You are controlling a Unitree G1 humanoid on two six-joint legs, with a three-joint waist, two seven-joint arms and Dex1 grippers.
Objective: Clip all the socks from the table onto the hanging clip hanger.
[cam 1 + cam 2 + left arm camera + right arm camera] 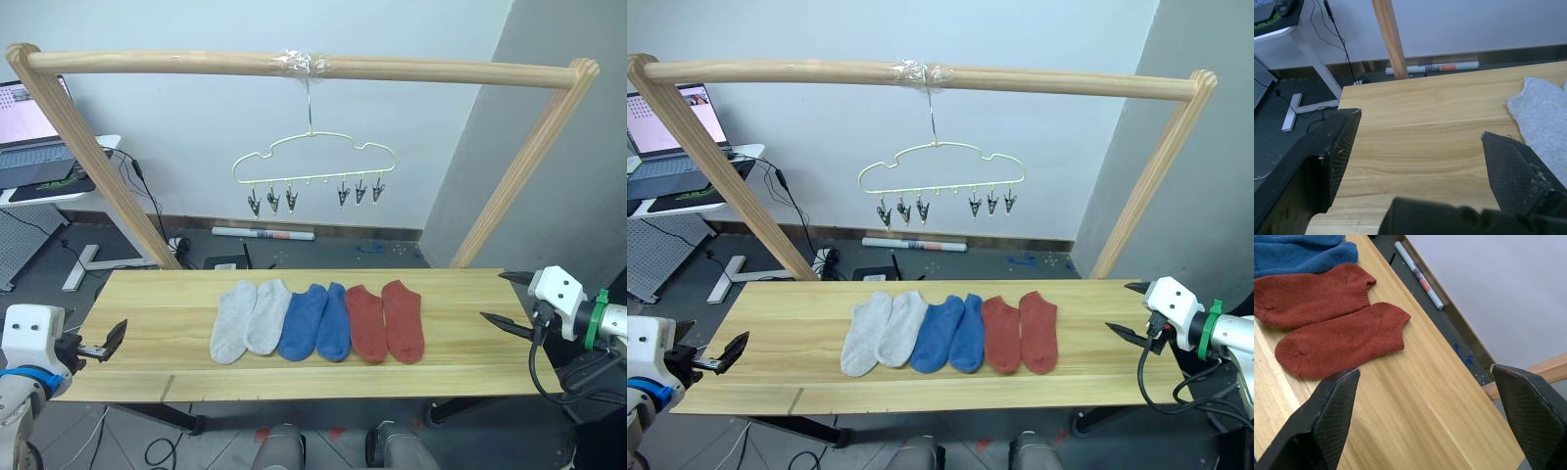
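Soft, even light is falling over the tabletop [451, 333]; shadows are staying faint, and wrist views are blurring slightly.

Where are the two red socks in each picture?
Left eye view: the red socks lie at the robot's right end of the sock row on the table.
Right eye view: same place, beside the blue socks.
Left wrist view: not in it; a grey sock shows there.
Right wrist view: close ahead of the right gripper, side by side.
Shared landmark: the pale wood table.
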